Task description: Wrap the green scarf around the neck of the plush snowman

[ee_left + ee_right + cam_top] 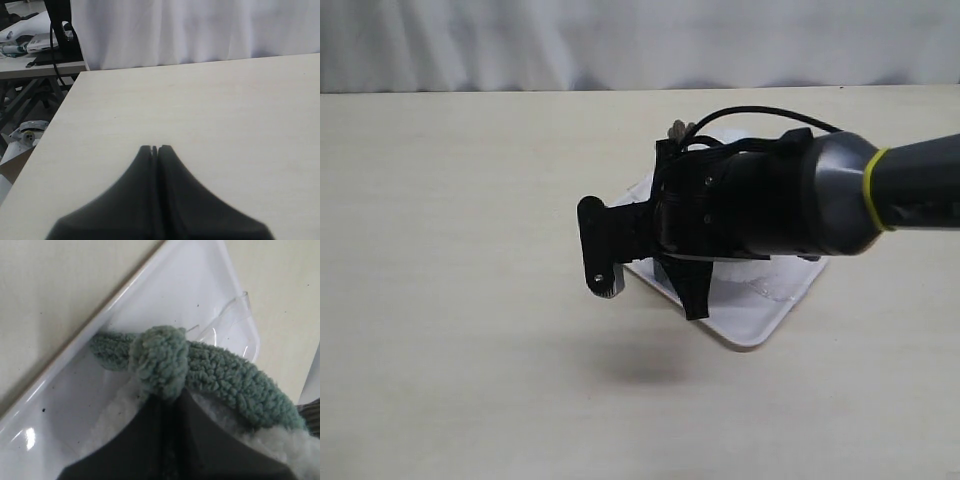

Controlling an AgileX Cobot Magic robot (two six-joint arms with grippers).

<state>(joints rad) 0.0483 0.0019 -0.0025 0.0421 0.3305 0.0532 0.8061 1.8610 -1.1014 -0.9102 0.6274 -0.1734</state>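
In the right wrist view my right gripper (167,395) is shut on a bunched fold of the green scarf (230,375). The fuzzy strip runs across the plush snowman's white fur (282,447), and one rounded end rests on the tray. The snowman's face and neck are hidden. In the exterior view my right arm covers nearly all of the snowman; only a brown twig arm (677,128) and a bit of white show behind it. My right gripper (692,292) points down over the tray. My left gripper (156,148) is shut on nothing, above bare table.
A white glossy tray (760,322) lies under the snowman near the table's middle, its rim (100,320) and a crumpled clear plastic piece (230,315) showing in the right wrist view. A white curtain (190,30) hangs behind the table's far edge.
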